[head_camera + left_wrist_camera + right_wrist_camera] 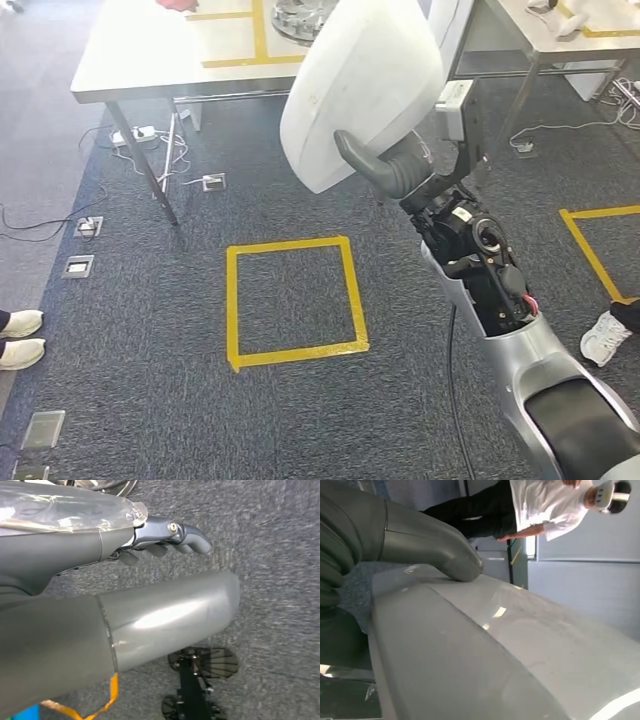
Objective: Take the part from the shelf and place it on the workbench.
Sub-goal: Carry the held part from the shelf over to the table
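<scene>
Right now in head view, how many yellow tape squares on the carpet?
2: one full tape square mid-carpet ahead; one partial square at the right edge, cut off by the frame. Others may lie outside it.

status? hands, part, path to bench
Right hand grips white part, carried above carpet. Left hand holds nothing, fingers apart. Workbench ahead, part not yet placed; yellow floor square between, nothing on it.

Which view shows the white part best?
The head view: most of the rounded white part shows, held up by the right robot hand above the carpet. The right wrist view shows a close stretch of its surface under the thumb. The left wrist view gives nothing of it.
</scene>
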Tool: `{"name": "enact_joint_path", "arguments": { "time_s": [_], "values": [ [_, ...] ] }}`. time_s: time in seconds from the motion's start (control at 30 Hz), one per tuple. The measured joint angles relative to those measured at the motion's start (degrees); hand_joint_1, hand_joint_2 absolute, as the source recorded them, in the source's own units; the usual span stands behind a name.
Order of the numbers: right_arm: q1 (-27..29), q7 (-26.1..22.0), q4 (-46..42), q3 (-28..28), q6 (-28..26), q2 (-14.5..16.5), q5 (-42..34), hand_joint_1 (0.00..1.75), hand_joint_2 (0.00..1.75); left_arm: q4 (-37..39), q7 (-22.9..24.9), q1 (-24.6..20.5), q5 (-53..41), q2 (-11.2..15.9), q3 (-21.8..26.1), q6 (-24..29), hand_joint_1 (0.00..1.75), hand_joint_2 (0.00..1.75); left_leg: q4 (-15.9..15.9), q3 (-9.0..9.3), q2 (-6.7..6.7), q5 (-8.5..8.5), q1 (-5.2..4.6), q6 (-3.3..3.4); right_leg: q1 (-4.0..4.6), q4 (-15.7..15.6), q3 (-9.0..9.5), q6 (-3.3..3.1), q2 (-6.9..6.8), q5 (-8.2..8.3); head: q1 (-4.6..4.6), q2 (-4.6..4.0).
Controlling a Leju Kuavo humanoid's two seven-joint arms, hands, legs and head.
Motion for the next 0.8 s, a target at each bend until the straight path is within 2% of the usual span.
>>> {"name": "enact_joint_path", "arguments": {
  "time_s": [0.07,0.1,0.13,0.2,0.23,0.27,0.3,0.33,0.37,0.4,0.43,0.5,0.57,0.63,0.67,0.73,0.77,0.8],
  "values": [
    [0.0,-0.1,0.0,0.0,0.1,0.0,0.0,1.75,1.75,0.0,0.0,0.0,0.0,0.0,0.0,0.0,0.00,0.00,0.0,0.22,0.00,-0.28,-0.06,1.09,-0.21,0.1,0.07,0.53,-0.01,-0.48,0.38,0.00],
    [0.0,-0.1,0.0,0.0,0.1,0.0,0.0,1.75,1.75,0.0,0.0,0.0,0.0,0.0,0.0,0.0,0.00,0.00,-0.1,0.44,0.01,-0.41,-0.08,1.60,-0.25,1.3,-0.45,0.69,-0.11,-1.29,0.64,0.00],
    [-0.1,-0.1,0.0,0.0,0.1,0.0,0.0,1.75,1.75,0.0,0.0,0.0,0.1,0.0,0.0,0.0,0.00,0.00,-0.2,0.70,0.01,-0.56,-0.10,2.05,-0.23,3.9,-1.71,0.73,-0.20,-2.58,1.00,0.00],
    [-0.1,-0.2,0.1,0.0,0.1,0.0,0.0,1.75,1.75,0.0,0.0,0.1,0.1,0.0,0.0,0.0,0.00,0.00,-0.2,1.15,0.02,-1.00,-0.40,2.71,-0.01,12.5,-6.17,0.58,-0.32,-5.74,1.89,0.00],
    [0.0,-0.2,0.2,0.0,0.2,0.0,0.0,1.75,1.75,0.0,0.0,0.1,0.1,0.0,0.0,0.0,0.00,0.00,-0.2,1.41,0.01,-1.23,-0.63,2.92,0.10,16.3,-8.43,0.45,-0.32,-6.59,2.23,0.00],
    [0.2,-0.2,0.3,0.0,0.2,0.0,0.0,1.75,1.75,0.0,0.0,0.2,0.1,-0.1,0.0,0.0,0.00,0.00,-0.2,1.74,0.00,-1.50,-0.86,3.08,0.24,18.3,-9.91,0.25,-0.31,-6.39,2.48,0.00],
    [0.3,-0.2,0.4,0.0,0.2,0.0,0.0,1.75,1.75,0.0,0.0,0.3,0.1,-0.1,0.0,0.0,0.00,0.00,-0.2,2.18,-0.03,-1.80,-1.08,3.16,0.41,17.8,-10.25,-0.06,-0.31,-4.99,2.68,0.00],
    [0.3,-0.2,0.4,0.0,0.2,0.0,0.0,1.75,1.75,0.0,0.0,0.3,0.1,-0.1,0.0,0.0,0.00,0.00,-0.2,2.74,-0.06,-2.15,-1.28,3.19,0.65,14.9,-9.38,-0.50,-0.31,-2.56,2.88,0.00],
    [0.2,-0.2,0.4,0.0,0.2,0.0,0.0,1.75,1.75,0.0,0.0,0.4,0.1,-0.2,0.0,0.0,0.00,0.00,-0.2,3.29,-0.08,-2.53,-1.40,3.18,0.98,10.8,-7.89,-1.07,-0.31,0.07,3.08,0.00],
    [0.2,-0.3,0.4,0.0,0.2,0.0,0.0,1.75,1.75,0.0,0.0,0.4,0.1,-0.3,0.0,0.0,0.00,0.00,-0.2,3.74,-0.10,-2.87,-1.58,3.09,1.30,6.9,-6.25,-1.61,-0.34,1.94,3.11,0.00],
    [0.1,-0.3,0.4,0.0,0.2,0.0,0.0,1.75,1.75,0.0,-0.1,0.4,0.1,-0.3,0.0,0.0,0.00,0.00,-0.2,3.98,-0.11,-3.14,-1.68,2.94,1.60,3.8,-4.74,-2.03,-0.37,2.88,3.14,0.00],
    [0.0,-0.3,0.4,0.0,0.2,0.0,0.0,1.75,1.75,0.0,-0.1,0.4,0.1,-0.4,0.0,0.1,0.00,0.00,-0.3,3.99,-0.05,-3.30,-1.73,2.55,1.96,1.6,-3.38,-2.42,-0.39,2.52,3.01,0.00],
    [0.0,-0.2,0.3,-0.1,0.1,0.0,0.0,1.75,1.75,0.0,-0.1,0.4,0.1,-0.4,0.0,0.1,0.00,0.00,-0.2,4.09,0.09,-3.56,-1.74,2.03,1.68,0.6,-2.65,-2.60,-0.35,2.34,3.04,0.00],
    [0.0,0.0,0.2,-0.2,0.0,0.0,0.0,1.75,1.75,0.0,-0.1,0.2,0.0,-0.4,0.0,0.1,0.00,0.00,2.7,2.83,0.21,-4.98,-1.66,1.26,1.22,-0.3,-1.64,-2.88,-0.44,2.31,2.66,0.00],
    [0.0,0.0,0.1,-0.3,-0.1,0.0,0.0,1.75,1.75,0.0,-0.2,0.2,0.0,-0.4,0.0,0.1,0.00,0.00,6.0,1.07,0.24,-6.25,-1.43,0.88,1.15,-0.5,-1.23,-3.04,-0.52,2.20,2.41,0.00],
    [0.3,0.2,0.1,-0.3,-0.2,0.0,0.0,1.75,1.75,0.0,-0.2,0.3,-0.1,-0.3,0.0,0.2,0.00,0.00,14.0,-3.95,0.27,-8.67,-1.00,0.22,1.05,-0.7,-0.73,-3.21,-0.59,1.75,1.75,0.00],
    [0.6,0.3,0.1,-0.4,-0.2,0.0,0.0,1.75,1.75,0.0,-0.2,0.3,-0.1,-0.3,0.0,0.2,0.00,0.00,16.4,-5.84,0.28,-8.75,-0.77,-0.02,0.98,-0.7,-0.45,-3.16,-0.58,1.45,1.46,0.00],
    [0.8,0.3,0.1,-0.4,-0.3,0.0,0.0,1.75,1.75,0.0,-0.2,0.3,-0.2,-0.3,0.0,0.2,0.00,0.00,16.6,-6.66,0.30,-7.66,-0.57,-0.23,0.86,-0.7,-0.08,-3.01,-0.55,1.10,1.20,0.00]
  ]
}}
